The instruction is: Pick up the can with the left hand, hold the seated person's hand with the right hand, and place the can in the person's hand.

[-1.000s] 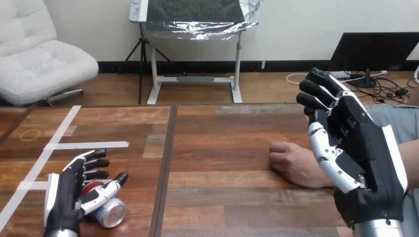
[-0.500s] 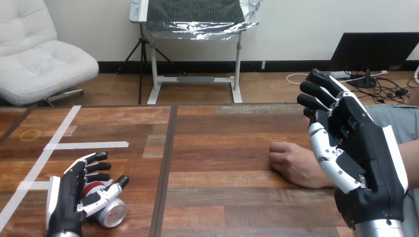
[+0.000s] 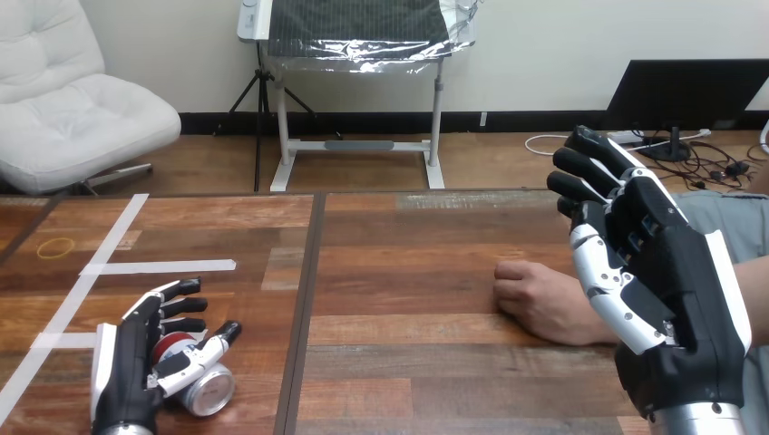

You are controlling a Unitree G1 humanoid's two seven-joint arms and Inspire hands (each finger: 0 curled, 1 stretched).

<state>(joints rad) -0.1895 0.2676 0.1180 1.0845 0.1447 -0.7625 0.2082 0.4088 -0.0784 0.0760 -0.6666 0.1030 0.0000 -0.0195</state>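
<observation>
can (image 3: pixel 203 390) is seen lying on its side on the surface (image 3: pixel 408 272), lower left, under the left robot hand (image 3: pixel 125 364): fingers spread, thumb laid over it. right robot hand (image 3: pixel 666 290) is held raised, fingers spread, near the person's hand (image 3: pixel 537 299).

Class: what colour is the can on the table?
The can is red with a silver end; head view.

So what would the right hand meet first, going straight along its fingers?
Likely nothing: the right hand is raised, fingers pointing up and away over the table. The person's hand lies below that line; depth is unclear.
</observation>
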